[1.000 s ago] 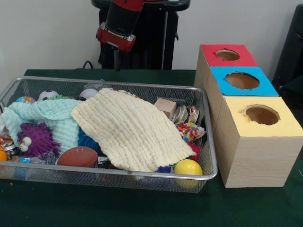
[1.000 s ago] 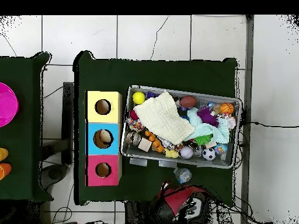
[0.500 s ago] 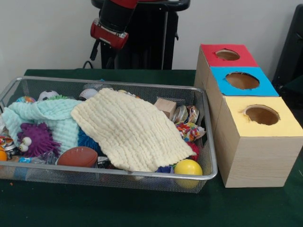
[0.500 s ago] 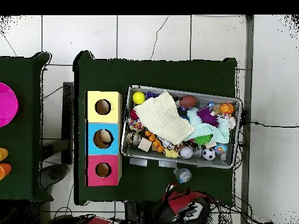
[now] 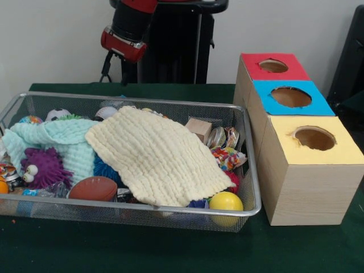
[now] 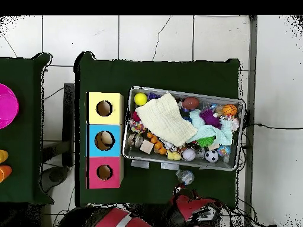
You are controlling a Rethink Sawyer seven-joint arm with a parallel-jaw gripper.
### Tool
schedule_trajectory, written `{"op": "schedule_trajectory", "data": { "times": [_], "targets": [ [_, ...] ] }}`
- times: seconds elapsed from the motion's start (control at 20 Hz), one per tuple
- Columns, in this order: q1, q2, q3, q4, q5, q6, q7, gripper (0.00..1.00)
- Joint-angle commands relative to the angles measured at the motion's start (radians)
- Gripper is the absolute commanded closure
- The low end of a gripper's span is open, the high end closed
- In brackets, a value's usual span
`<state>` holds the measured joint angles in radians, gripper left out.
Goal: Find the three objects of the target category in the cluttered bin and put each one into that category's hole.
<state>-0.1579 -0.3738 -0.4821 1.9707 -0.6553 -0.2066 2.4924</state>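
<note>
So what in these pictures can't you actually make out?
- Whatever lies under the yellow cloth: both views, the cloth covers it.
- What sits inside the red box and yellow box: their holes show only dark in both views.
- The end effector: in the front view its fingers show spread open, but in the overhead view the arm hides it.
</note>
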Motion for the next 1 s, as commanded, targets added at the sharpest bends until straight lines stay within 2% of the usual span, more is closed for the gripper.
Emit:
{"op": "schedule_trajectory", "data": {
  "times": [0.05, 0.45, 0.7, 1.0],
  "targets": [
    [-0.047, 0.097, 0.103, -0.12, 0.091, -0.114, 0.097, 0.0],
    [-0.068, 0.134, 0.119, -0.146, 0.096, -0.157, 0.072, 0.0],
    [-0.143, 0.102, 0.203, -0.155, 0.005, -0.097, 0.042, 0.0],
    [-0.194, 0.111, 0.258, -0.171, -0.031, -0.087, 0.022, 0.0]
  ]
}}
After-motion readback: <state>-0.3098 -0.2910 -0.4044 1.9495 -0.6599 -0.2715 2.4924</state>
